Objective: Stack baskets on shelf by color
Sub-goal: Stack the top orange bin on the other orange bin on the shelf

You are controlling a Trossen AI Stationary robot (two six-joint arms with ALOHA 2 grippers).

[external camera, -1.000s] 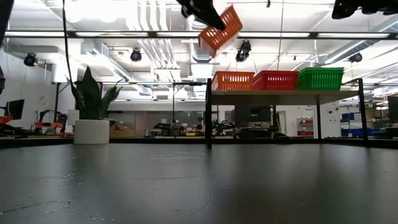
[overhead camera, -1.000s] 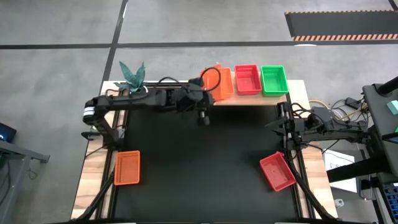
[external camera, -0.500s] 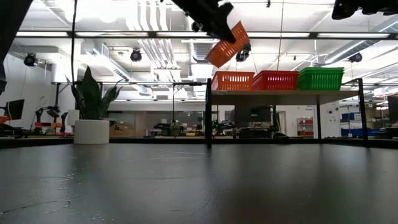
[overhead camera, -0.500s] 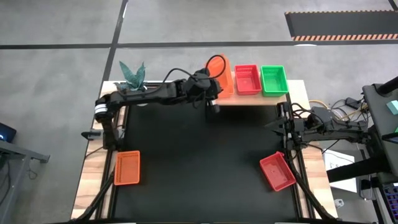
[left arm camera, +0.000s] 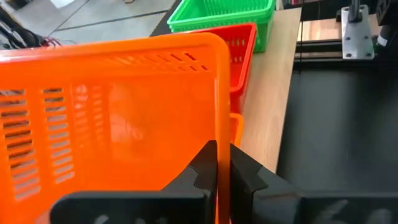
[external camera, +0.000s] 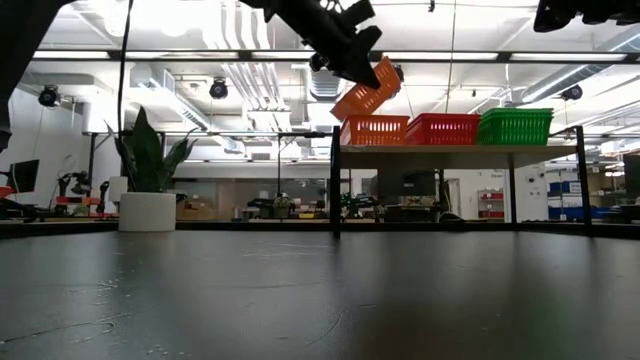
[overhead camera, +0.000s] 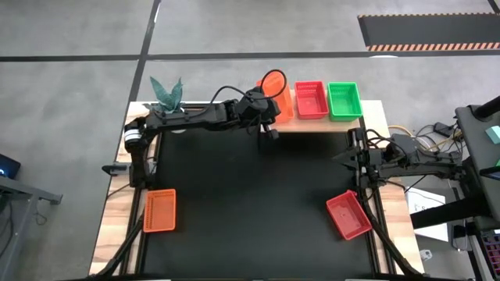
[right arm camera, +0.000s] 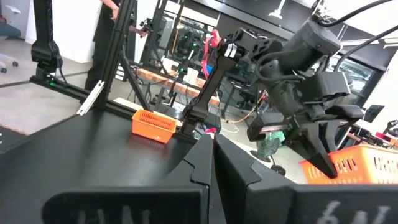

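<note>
My left gripper (overhead camera: 264,108) (left arm camera: 222,155) is shut on an orange mesh basket (overhead camera: 273,83) (external camera: 368,92), which hangs tilted in the air above the left end of the wooden shelf (overhead camera: 328,123) (external camera: 450,150). Side by side on the shelf stand an orange basket (external camera: 374,130), a red one (overhead camera: 310,99) and a green one (overhead camera: 344,100). Another orange basket (overhead camera: 160,210) lies flat near the table's near left corner, and a red one (overhead camera: 348,215) near its near right corner. My right gripper (overhead camera: 349,156) (right arm camera: 211,146) waits shut at the table's right edge. My left gripper pinches one upright wall of the orange basket (left arm camera: 221,106) between its two fingers, one finger (left arm camera: 202,165) on each face of that wall. The basket is lifted clear and tilted, its lower corner (external camera: 345,108) just above the orange basket on the shelf.
A white pot with a green plant (overhead camera: 166,95) (external camera: 147,210) stands at the table's far left corner, left of the shelf. The black tabletop (overhead camera: 250,203) between the two lying baskets is bare. Cables and gear (overhead camera: 437,160) lie beyond the right edge.
My left gripper has carried the orange basket toward the far edge and to the right, over the shelf's left end, and lowered it. The basket stays tilted and now hangs close above the orange basket on the shelf.
</note>
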